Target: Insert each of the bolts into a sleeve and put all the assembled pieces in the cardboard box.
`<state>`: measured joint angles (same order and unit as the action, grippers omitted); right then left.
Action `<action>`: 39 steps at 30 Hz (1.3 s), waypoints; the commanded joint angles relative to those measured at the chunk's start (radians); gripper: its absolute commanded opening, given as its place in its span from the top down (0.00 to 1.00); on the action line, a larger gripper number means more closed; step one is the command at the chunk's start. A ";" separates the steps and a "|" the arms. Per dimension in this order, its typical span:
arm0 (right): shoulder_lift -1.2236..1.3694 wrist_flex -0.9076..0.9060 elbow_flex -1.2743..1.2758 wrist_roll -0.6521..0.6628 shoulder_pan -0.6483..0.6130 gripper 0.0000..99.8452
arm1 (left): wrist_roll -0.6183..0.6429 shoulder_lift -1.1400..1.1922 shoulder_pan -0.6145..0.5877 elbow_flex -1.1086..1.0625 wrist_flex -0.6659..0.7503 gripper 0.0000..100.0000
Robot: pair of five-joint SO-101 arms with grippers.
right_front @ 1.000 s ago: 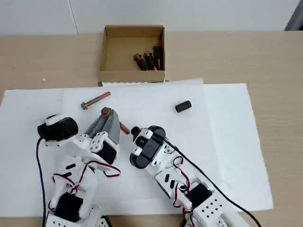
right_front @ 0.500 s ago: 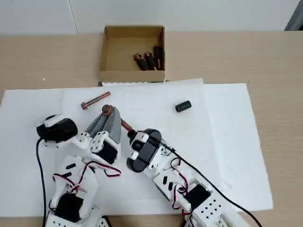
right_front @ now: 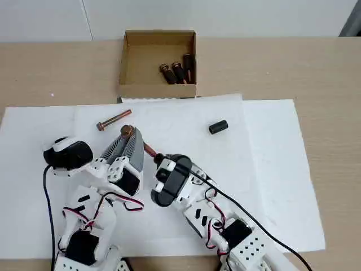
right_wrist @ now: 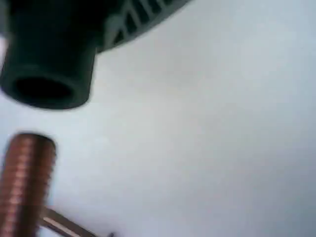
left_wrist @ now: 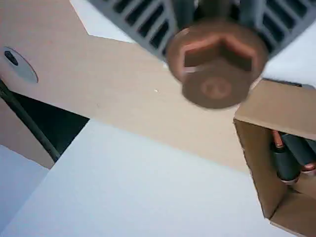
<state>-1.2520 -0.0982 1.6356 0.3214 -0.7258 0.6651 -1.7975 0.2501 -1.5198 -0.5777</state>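
My left gripper (right_front: 131, 144) is shut on a copper bolt (right_front: 127, 131); its hex head (left_wrist: 215, 64) faces the left wrist camera and its threaded end (right_front: 149, 151) points toward the other arm. My right gripper (right_front: 160, 158) is shut on a black sleeve (right_wrist: 47, 59), whose open bore sits just short of the bolt's threaded tip (right_wrist: 27, 182), a little off line with it. A second bolt (right_front: 114, 120) and a second black sleeve (right_front: 218, 127) lie loose on the white paper. The cardboard box (right_front: 152, 90) holds three assembled pieces (right_front: 177, 71).
White paper sheets (right_front: 271, 169) cover the wooden table in front of the box. The loose bolt lies just beyond the left arm, the loose sleeve farther off to the right. Both arm bases crowd the near edge.
The right arm has moved left with the sleeve, closing on the bolt's threaded end. The left gripper has shifted its bolt only slightly.
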 commanded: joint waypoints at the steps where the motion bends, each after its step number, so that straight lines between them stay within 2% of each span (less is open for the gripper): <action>1: -0.012 0.028 -0.025 0.006 0.008 1.00 | -0.011 -0.017 0.003 0.008 0.000 0.99; 10: -0.012 0.028 -0.051 0.011 -0.030 1.00 | -0.008 -0.017 0.011 -0.036 -0.002 0.99; 19: -0.010 0.027 -0.046 0.011 -0.016 1.00 | -0.008 -0.017 0.094 -0.036 -0.005 0.99; 26: -0.010 0.028 -0.054 0.012 0.027 1.00 | -0.011 -0.017 0.084 -0.035 -0.064 0.99; 32: -0.010 0.028 -0.054 0.011 0.033 1.00 | -0.011 -0.018 0.002 -0.035 -0.008 0.99; 39: -0.010 0.028 -0.052 0.011 0.007 1.00 | -0.008 -0.017 0.029 -0.036 -0.005 0.99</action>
<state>-1.2505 -0.0997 1.6372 0.3230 -0.6981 0.6621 -1.8067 0.2608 -1.5597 -0.6099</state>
